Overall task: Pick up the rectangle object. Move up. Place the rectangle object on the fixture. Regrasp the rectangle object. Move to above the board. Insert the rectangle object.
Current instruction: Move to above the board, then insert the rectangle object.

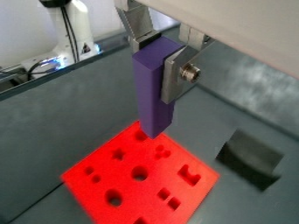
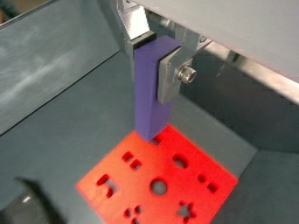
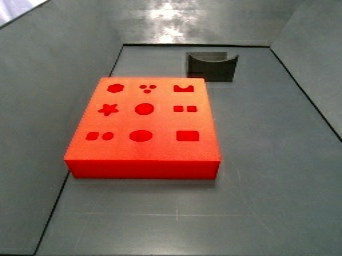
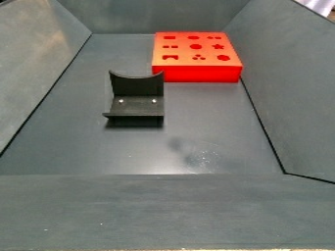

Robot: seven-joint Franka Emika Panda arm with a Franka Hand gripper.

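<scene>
Block: the purple block (image 1: 156,90) hangs upright, long axis vertical, its upper end pinched in the gripper; both wrist views show it (image 2: 156,92).
Gripper: the gripper (image 1: 156,54) is closed on the upper part of the block, one silver finger (image 1: 177,72) flat against its side; it shows only in the wrist views (image 2: 156,54), high above the floor, and is out of frame in both side views.
Block to board: the lower end of the block hangs in the air over the red board (image 1: 142,175), clear of its top face, near one edge of the board (image 2: 158,182).
Board: lies flat on the grey floor, cutouts facing up and unfilled (image 3: 144,121); seen also at the far end of the bin (image 4: 197,53).
Holder: the dark holder (image 3: 213,65) stands on the floor close to a corner of the board, with nothing in its notch (image 4: 135,98); a wrist view shows it beside the board (image 1: 250,157).
</scene>
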